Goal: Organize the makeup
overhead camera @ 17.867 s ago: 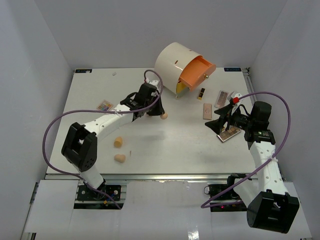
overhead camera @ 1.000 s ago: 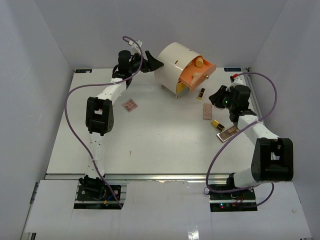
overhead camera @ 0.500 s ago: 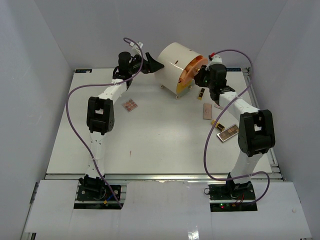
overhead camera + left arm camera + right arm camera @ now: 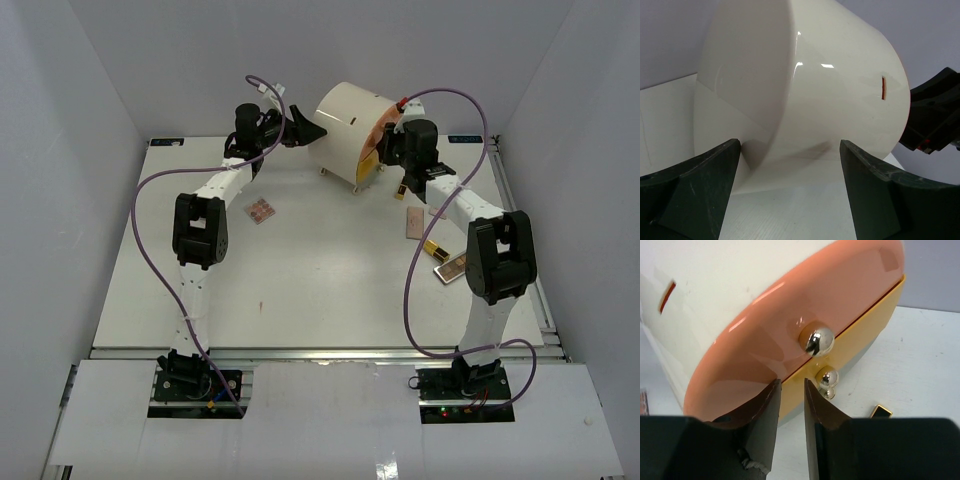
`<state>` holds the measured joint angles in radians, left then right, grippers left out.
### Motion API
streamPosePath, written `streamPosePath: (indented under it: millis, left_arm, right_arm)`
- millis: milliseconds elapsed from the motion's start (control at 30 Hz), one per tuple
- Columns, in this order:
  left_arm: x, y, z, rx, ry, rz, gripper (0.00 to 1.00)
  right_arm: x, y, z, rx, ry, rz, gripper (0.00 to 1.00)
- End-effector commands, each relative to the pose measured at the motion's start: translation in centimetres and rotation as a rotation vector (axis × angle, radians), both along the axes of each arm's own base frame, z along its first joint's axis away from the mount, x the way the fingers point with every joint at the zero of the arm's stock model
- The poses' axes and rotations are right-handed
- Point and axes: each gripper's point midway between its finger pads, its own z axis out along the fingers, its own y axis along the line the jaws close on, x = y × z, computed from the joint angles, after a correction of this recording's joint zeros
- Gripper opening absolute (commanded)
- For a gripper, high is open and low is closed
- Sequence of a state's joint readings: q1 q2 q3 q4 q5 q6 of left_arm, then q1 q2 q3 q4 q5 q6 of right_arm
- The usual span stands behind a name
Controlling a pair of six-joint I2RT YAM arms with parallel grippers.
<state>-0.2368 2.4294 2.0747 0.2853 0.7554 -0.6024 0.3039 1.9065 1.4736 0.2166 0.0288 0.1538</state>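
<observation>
Right gripper [image 4: 790,388], its fingers drawn almost together with only a slit between them and nothing pinched, is seen set against the lower edge of the glossy orange drawer front [image 4: 790,330], just below the drawer's gold ball knob [image 4: 816,340]. The drawer front is shown flush with the big cream round drawer box [image 4: 345,125], so the narrowed fingers are judged to serve as a pushing tip rather than a grasp. Beneath it, a yellow drawer [image 4: 860,335] with its own small gold knob [image 4: 827,377] is also shut.

On the far side of the box, the left gripper [image 4: 790,150] is spread wide, one finger to each side of the box's rounded back. Whether contact is made cannot be told. It is judged to be posted there as a brace, so that the box is not slid across the white tabletop [image 4: 320,290] when its front is pressed.

Makeup yet to be put away is laid out on the tabletop. A short black-and-gold lipstick tube [image 4: 403,187] stands just beside the box front, and a flat pink-brown palette [image 4: 414,222], a second lipstick tube [image 4: 434,247] and another flat palette [image 4: 455,267] lie near the right arm. A further pink palette [image 4: 260,211] is left well apart, by the left arm.
</observation>
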Motion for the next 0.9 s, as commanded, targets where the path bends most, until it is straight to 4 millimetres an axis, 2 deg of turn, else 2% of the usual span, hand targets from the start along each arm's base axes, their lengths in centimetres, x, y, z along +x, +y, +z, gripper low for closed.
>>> streamPosePath:
  millis: [0, 67, 167, 233, 333, 533, 867]
  left_arm:
    - [-1.6, -1.4, 3.1, -0.019, -0.059, -0.055, 0.91]
    - [-1.5, -1.3, 3.4, -0.024, -0.058, -0.046, 0.91]
    - [-1.2, -1.0, 3.5, -0.031, -0.053, -0.034, 0.91]
    - [-1.0, -0.8, 3.5, -0.034, -0.051, -0.028, 0.91]
    - [-0.9, -0.7, 3.4, -0.036, -0.049, -0.027, 0.91]
    - [-1.0, -0.8, 3.2, -0.035, -0.044, -0.029, 0.91]
    - [-1.4, -0.8, 3.5, -0.031, -0.057, -0.045, 0.91]
  right_arm:
    - [-1.7, -1.6, 3.7, -0.01, -0.135, 0.088, 0.34]
    - [-2.4, -3.2, 2.6, -0.003, -0.125, 0.16, 0.39]
    - [-2.5, -4.6, 2.1, 0.015, -0.132, 0.25, 0.51]
    - [-2.4, -5.4, 1.7, 0.025, -0.128, 0.293, 0.64]
    - [-1.3, -5.8, 0.7, 0.02, -0.117, 0.312, 0.73]
    - [0.6, -4.0, -1.2, 0.021, -0.099, 0.47, 0.77]
    - [3.5, -2.8, -2.0, 0.088, -0.102, 0.517, 0.76]
